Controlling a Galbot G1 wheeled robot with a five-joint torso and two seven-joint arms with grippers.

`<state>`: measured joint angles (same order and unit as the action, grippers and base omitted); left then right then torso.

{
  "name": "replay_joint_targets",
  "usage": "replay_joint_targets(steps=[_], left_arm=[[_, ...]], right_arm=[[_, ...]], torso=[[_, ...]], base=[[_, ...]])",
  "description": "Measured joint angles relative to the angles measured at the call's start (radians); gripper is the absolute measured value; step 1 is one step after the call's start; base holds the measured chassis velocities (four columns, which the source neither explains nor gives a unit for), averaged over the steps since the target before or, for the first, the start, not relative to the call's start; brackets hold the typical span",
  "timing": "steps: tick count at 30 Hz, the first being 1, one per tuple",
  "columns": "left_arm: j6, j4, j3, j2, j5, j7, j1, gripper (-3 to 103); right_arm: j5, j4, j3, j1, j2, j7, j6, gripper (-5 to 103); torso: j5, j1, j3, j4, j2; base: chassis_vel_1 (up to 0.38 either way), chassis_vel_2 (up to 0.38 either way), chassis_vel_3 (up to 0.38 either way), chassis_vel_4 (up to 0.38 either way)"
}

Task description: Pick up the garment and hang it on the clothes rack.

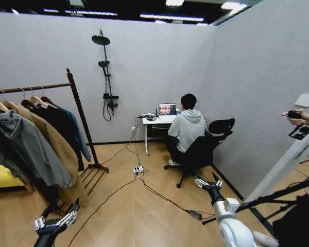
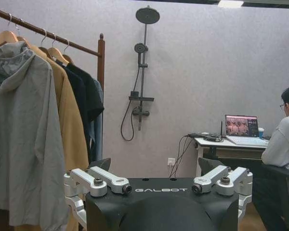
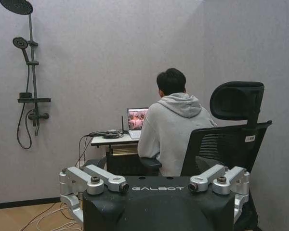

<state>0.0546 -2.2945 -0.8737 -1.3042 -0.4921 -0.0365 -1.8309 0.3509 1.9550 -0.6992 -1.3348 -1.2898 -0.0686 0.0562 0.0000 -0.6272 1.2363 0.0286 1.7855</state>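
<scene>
Blue-green cloth is what I look for first, and I find the garment (image 1: 82, 139) on the clothes rack (image 1: 78, 103). It hangs as the last piece on the top bar, right beside the end post with the ball finial. From my left wrist view I see only a narrow strip of it, tucked between that post and the black jacket (image 1: 59, 123). Its hanger hook is too small for me to make out. Further along the bar from the post come a tan coat (image 1: 59, 149) and then a grey hoodie (image 1: 31, 149), each on a wooden hanger.

My left gripper (image 1: 56, 221) is low in front of the rack's slatted bottom shelf, near the hems of the coats but touching nothing. Its fingers are spread wide and empty. My right gripper (image 1: 206, 182) is well apart from the rack, out toward a person seated at a desk. It is also released, with nothing between its fingers.

I judge that nothing is in hand at this moment. Since the garment is on the bar, either the hanging is finished and my arms are clear, or the pick-up has not begun. I cannot tell which. If it has not begun, the whole job is left: reach, grasp, lift and hang.
</scene>
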Motion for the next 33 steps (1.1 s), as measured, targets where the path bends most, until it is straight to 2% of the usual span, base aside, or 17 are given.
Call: replay_joint_targets(steps=[33], left_arm=[[0.000, 0.000, 0.000, 0.000, 0.000, 0.000, 0.000, 100]], right_arm=[[-0.004, -0.051, 0.025, 0.026, 0.004, 0.005, -0.018, 100]], torso=[[0.0004, 0.000, 0.000, 0.0005, 0.000]], base=[[0.154, -0.144, -0.149, 0.145]])
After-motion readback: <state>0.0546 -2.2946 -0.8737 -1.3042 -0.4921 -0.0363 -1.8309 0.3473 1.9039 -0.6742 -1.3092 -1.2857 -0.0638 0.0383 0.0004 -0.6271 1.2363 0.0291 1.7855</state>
